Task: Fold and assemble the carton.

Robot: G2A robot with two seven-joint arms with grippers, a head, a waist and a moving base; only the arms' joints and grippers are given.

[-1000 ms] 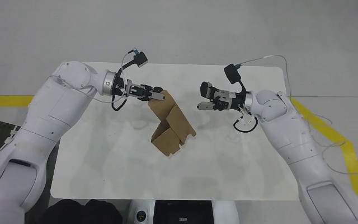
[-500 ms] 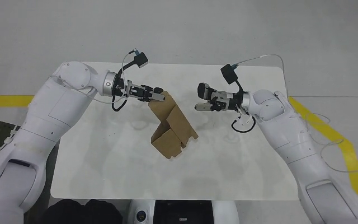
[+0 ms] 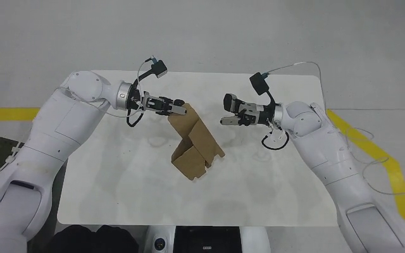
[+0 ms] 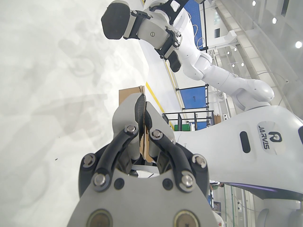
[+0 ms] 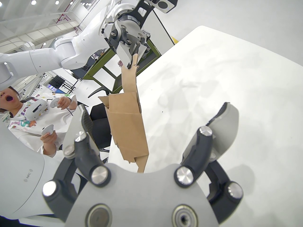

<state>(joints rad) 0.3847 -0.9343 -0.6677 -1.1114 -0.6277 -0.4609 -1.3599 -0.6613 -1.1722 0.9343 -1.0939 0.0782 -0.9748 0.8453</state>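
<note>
Cardboard: plain brown, matte corrugated card. The carton (image 3: pixel 193 142) is a half-opened sleeve with panels creased at angles and one slim flap rising from it.
Carton position: above the middle of the table (image 3: pixel 285 190), tilted. Its lower end hangs clear of the surface, and its upper flap is lifted toward the left arm.
Left pincer (image 3: pixel 180 109): clamped on the tip of that upper flap. The left wrist view shows the card edge pinched between the two pads.
Right pincer (image 3: pixel 227 110): jaws spread wide and holding nothing, near the carton on the side away from the left arm, not touching it.
Pincer surfaces: smooth grey shells, dark textured pads, black linkage bars.
Table surface: white, smooth, faintly scuffed, with rounded corners.
Step, as I judge it: one arm steadies the sleeve while the other lines up to push or grasp a panel.
Risk of tearing: the grip sits on a narrow flap tip, so a sideways pull could crease or rip it.
Risk of slipping: the thin card may slide out of the pads if the right pincer shoves hard.
Risk of collapse: the sleeve is not squared, so pressure on the wrong panel could flatten it rather than open it.
Risk of swinging: none of the carton bears on the slick table, so it may swing away.
</note>
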